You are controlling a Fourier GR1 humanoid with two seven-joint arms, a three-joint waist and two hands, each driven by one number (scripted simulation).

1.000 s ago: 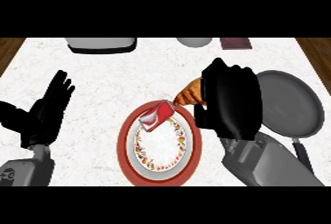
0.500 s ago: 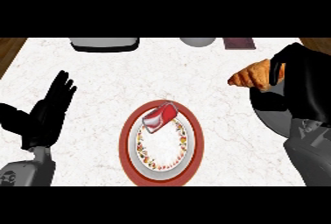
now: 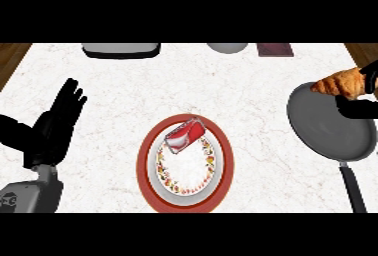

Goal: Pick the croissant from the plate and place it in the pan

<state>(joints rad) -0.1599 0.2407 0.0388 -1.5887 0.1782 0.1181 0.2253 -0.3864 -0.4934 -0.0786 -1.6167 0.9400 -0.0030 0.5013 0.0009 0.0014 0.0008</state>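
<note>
Marble, white with faint grey and rusty veins, makes up the counter (image 3: 244, 80), and a strip of brown wood shows at its far corners. Near the middle sits a round plate (image 3: 185, 165) with a wide brick-red rim and a white centre ringed by small orange and red specks; a small red and white can (image 3: 184, 135) with a glossy look lies tilted on its upper edge. Off to the right lies the pan (image 3: 328, 123), a smooth, dull grey disc with a thin darker rim and a straight black handle running toward the near edge. The croissant (image 3: 342, 82) is over the pan's upper right rim, a golden-brown, ridged crescent with a pointed tip aimed left; I can't tell whether it touches the metal. The right hand (image 3: 363, 102) is matte black and mostly cut off by the frame's edge, curled about the croissant's far end and holding it. The left hand (image 3: 53, 126) stands at the left side of the counter, well apart from the plate, fingers straight and spread upward, with the grey forearm below it. Along the far edge are a flat grey tray-like object (image 3: 121, 49) with rounded corners, a pale rounded bowl shape (image 3: 227, 47), and a small dark maroon block (image 3: 275, 49).
</note>
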